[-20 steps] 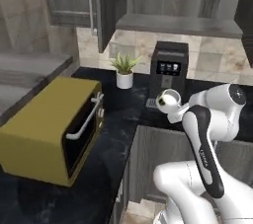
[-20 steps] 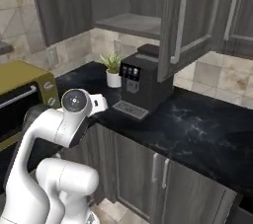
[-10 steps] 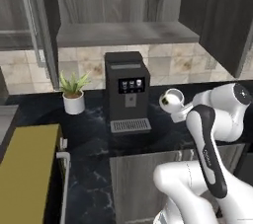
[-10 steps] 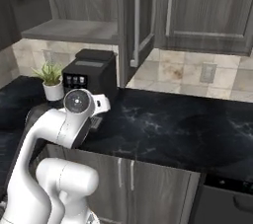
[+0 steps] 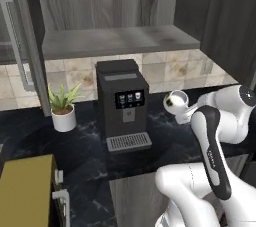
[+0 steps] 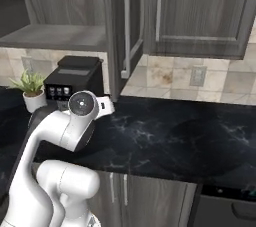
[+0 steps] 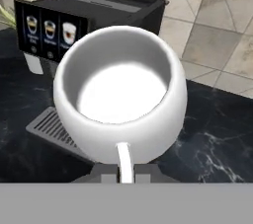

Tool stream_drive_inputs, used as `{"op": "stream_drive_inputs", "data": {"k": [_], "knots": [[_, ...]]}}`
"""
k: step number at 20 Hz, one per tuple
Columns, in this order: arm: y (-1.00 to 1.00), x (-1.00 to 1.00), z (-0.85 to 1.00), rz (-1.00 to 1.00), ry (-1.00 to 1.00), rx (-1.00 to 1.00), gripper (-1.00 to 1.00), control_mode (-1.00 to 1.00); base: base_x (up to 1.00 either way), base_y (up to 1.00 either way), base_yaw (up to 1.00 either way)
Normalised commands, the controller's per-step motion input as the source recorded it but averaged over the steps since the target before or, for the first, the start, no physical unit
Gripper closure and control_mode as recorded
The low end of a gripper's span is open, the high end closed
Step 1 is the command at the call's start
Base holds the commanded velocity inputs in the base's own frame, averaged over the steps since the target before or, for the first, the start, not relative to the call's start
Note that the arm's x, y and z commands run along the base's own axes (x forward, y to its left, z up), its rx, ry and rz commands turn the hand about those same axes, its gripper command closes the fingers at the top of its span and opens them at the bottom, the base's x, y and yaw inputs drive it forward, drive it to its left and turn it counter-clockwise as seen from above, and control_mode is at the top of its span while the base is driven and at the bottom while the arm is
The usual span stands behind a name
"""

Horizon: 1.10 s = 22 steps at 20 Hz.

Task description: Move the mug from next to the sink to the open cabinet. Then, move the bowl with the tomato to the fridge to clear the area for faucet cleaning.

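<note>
- The small squat white mug hangs above the black marble table, just right of the black coffee machine.
- The claw is clamped on the mug's thin handle.
- The grey wood-grain open cabinet's shelf sits above the machine.
- A white-potted green plant stands left of the machine.

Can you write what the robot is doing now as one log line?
gripper: shut on mug | mug: carried above counter | coffee machine: nearby | open cabinet: above
</note>
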Motion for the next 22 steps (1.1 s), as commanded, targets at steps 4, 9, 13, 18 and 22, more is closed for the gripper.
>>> {"op": "stream_drive_inputs", "data": {"k": [4, 9, 13, 18, 22], "knots": [[0.00, 0.00, 0.00, 0.00, 0.00, 0.00, 1.00, 1.00, 0.68, 0.39, -0.19], [0.00, 0.00, 0.00, 0.00, 0.00, 0.00, 1.00, 1.00, 0.84, 0.37, -0.10], [0.00, -0.03, 0.55, -0.07, -0.01, 0.00, 1.00, -1.00, 0.06, 0.00, -0.02], [0.13, -0.03, 1.00, -0.11, -0.02, 0.00, 1.00, -1.00, 0.00, 0.00, 0.00], [0.01, -0.15, 1.00, -0.02, -0.01, 0.03, 1.00, -1.00, 0.00, 0.00, 0.00]]}}
